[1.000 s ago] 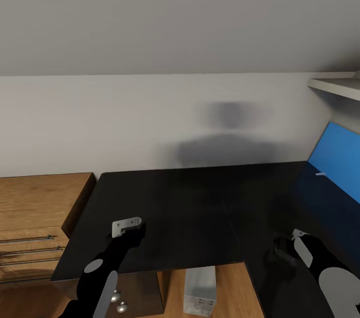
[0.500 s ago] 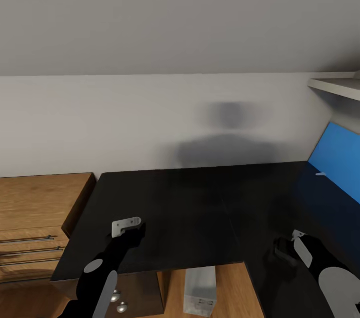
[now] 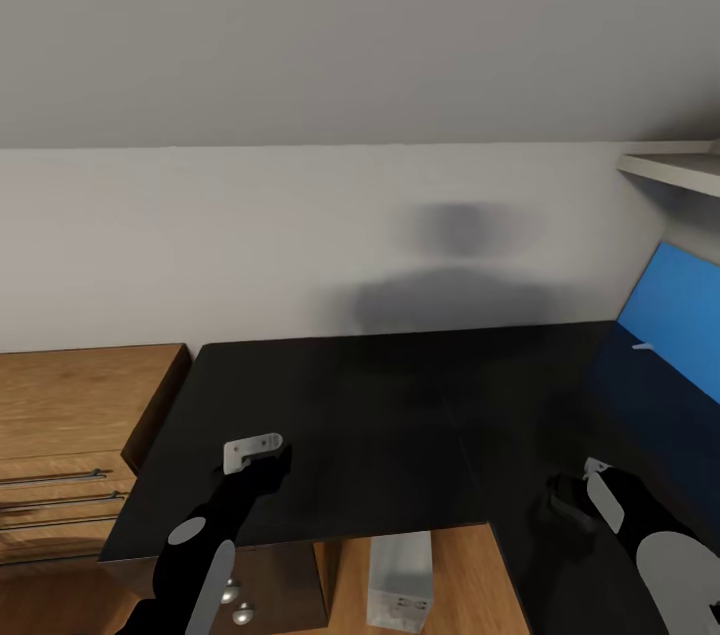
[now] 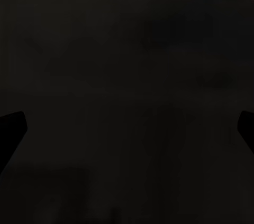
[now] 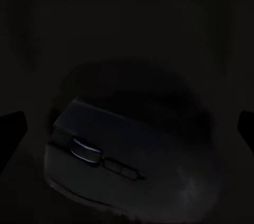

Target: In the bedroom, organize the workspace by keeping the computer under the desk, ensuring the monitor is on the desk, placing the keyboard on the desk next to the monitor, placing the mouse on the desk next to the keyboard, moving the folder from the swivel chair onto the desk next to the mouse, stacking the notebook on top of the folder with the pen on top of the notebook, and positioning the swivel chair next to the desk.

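Note:
The black desk (image 3: 380, 415) runs across the head view. A small black mouse (image 5: 132, 160) lies on it at the front right, and my right gripper (image 3: 572, 500) stands open just over it, with fingertips (image 5: 10, 129) wide on either side. At the desk's front left my left gripper (image 3: 272, 460) hovers open above bare desktop (image 4: 127, 76). At the right edge stands the monitor with its bright blue screen (image 3: 685, 310), with a small pale piece of its stand showing at its lower edge. The light grey computer (image 3: 400, 575) stands on the floor under the desk's front edge.
A light wooden dresser (image 3: 70, 415) with long bar handles adjoins the desk's left end. A white wall (image 3: 300, 235) backs the desk. A pale shelf (image 3: 675, 170) juts out at the upper right. Round silver drawer knobs (image 3: 232, 595) show under the desk's front left.

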